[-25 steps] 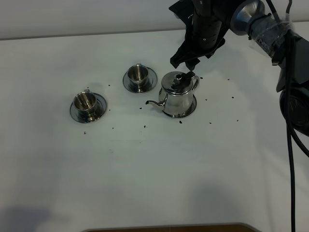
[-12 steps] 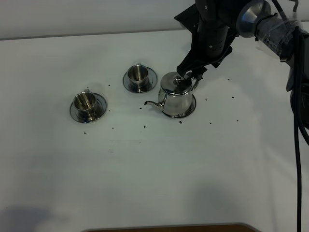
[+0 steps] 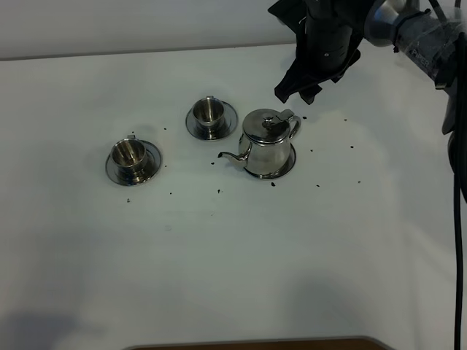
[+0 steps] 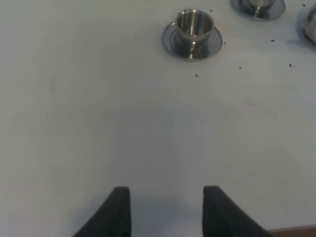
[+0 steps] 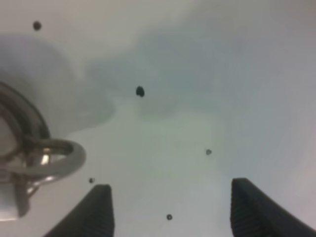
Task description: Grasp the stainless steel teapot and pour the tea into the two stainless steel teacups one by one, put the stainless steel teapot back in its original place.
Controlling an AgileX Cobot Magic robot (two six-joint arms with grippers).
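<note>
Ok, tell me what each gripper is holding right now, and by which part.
Nothing is held. The right gripper hangs open near the stainless steel teapot, clear of its handle. The left gripper is open over the table.

Near half of table [image 3: 241, 277] free. Obstacles toward far edge: teapot [image 3: 268, 144], teacup [image 3: 211, 117] just beside, second teacup [image 3: 132, 159] apart.

The right wrist view is cropping the blurred teapot [image 5: 47, 159] (its loop handle and part of its lid and body showing), and the left is clipping one teacup [image 4: 256, 6].
</note>
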